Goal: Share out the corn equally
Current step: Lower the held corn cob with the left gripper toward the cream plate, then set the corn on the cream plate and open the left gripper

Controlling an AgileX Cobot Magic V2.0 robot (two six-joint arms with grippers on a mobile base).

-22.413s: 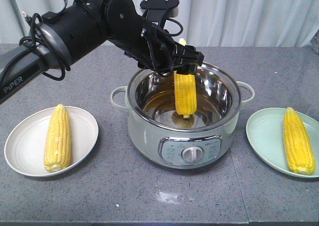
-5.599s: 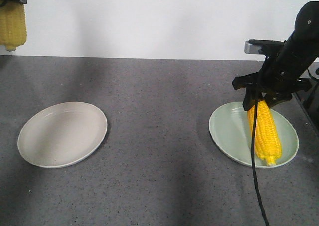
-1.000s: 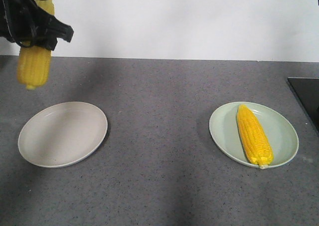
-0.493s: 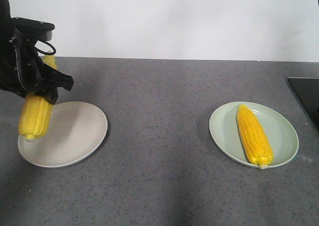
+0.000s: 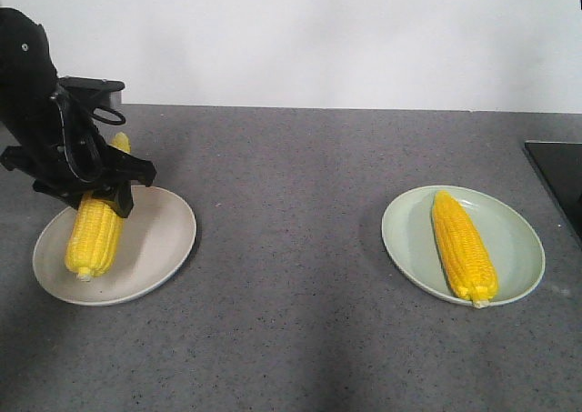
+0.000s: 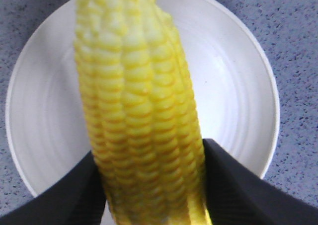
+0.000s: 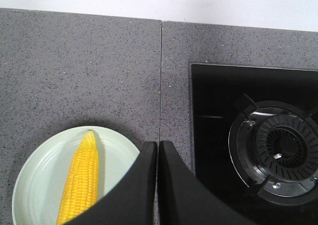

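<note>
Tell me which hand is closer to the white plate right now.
Left. The left hand is over the white plate, shut on a corn cob. The right hand is off by the green plate, shut on nothing.

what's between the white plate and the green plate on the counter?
Nothing: in the front view, only bare grey countertop runs between the white plate and the green plate.
</note>
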